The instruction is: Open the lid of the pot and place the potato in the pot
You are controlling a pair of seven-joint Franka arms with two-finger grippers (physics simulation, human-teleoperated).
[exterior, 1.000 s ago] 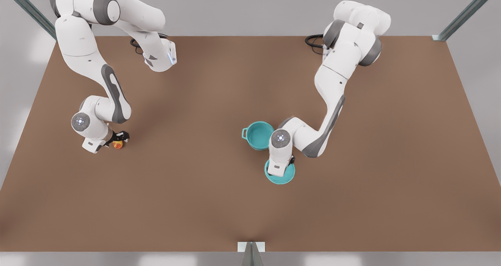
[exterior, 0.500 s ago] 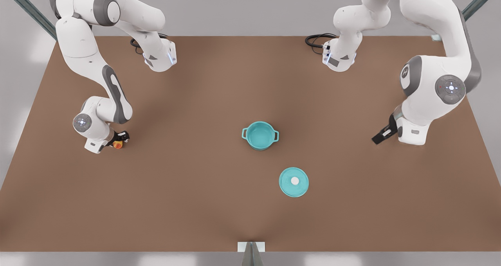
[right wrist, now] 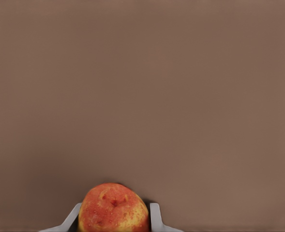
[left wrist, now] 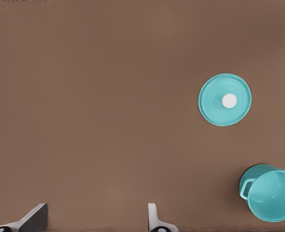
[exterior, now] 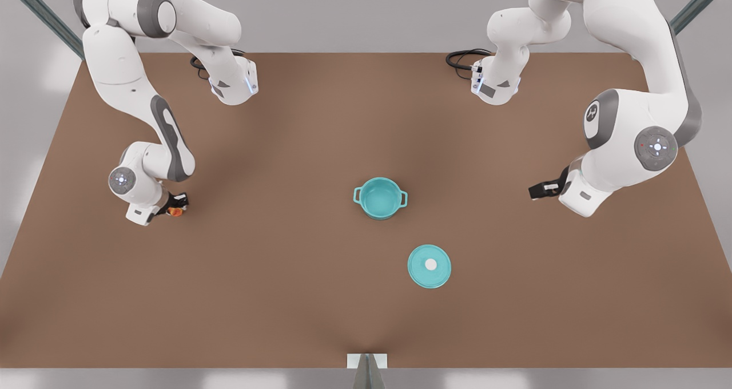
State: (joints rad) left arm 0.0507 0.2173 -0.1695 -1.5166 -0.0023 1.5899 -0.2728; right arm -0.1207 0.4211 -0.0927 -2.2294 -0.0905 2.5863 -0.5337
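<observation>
Now right gripper [exterior: 178, 207] jaws clamp the potato [right wrist: 113, 208] – left gripper [exterior: 537, 190] (jaws apart) waits, pot [exterior: 380, 198] uncovered

Even, diffuse overhead light; brown table [exterior: 297, 297] bright, no glare. Soft broad shadows under both arms, faint darker bands across tabletop (strongest near centre front edge). Renders slightly soft, edges smeared; wrist views evenly lit, no visible edge distortion.
</observation>
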